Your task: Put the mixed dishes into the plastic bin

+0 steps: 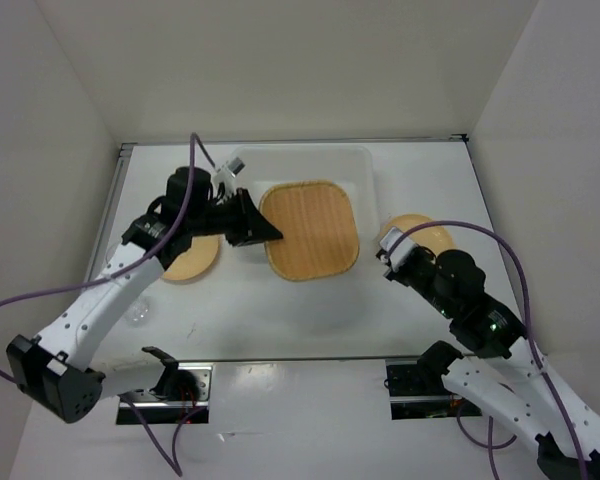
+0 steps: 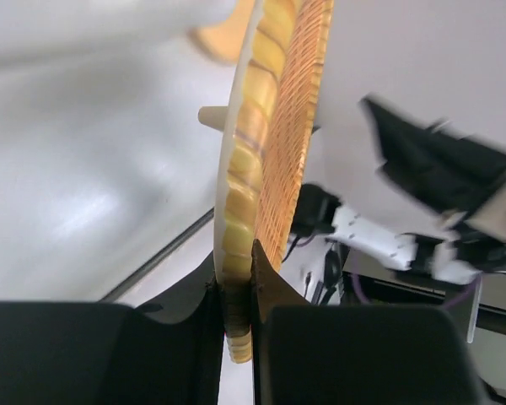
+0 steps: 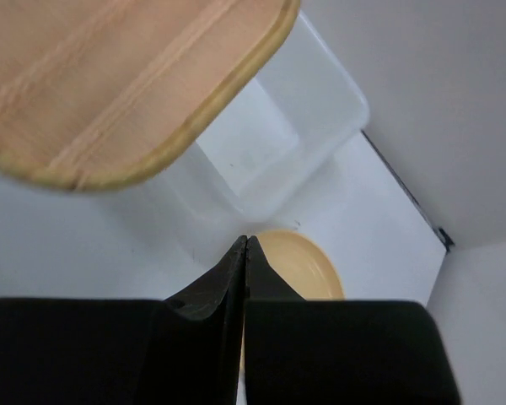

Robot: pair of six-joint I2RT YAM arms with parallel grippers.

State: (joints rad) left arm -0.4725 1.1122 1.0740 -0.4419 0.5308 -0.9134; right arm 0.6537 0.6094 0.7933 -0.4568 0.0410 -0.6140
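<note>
Left end effector (image 2: 236,287) grips the square plate (image 2: 274,152), edge-on in its wrist view; right end effector (image 3: 246,253) closed, empty.

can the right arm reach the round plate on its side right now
Probably yes: the round plate lies uncovered just beyond the right gripper, with nothing between them. Its shut jaws would have to open first.
</note>
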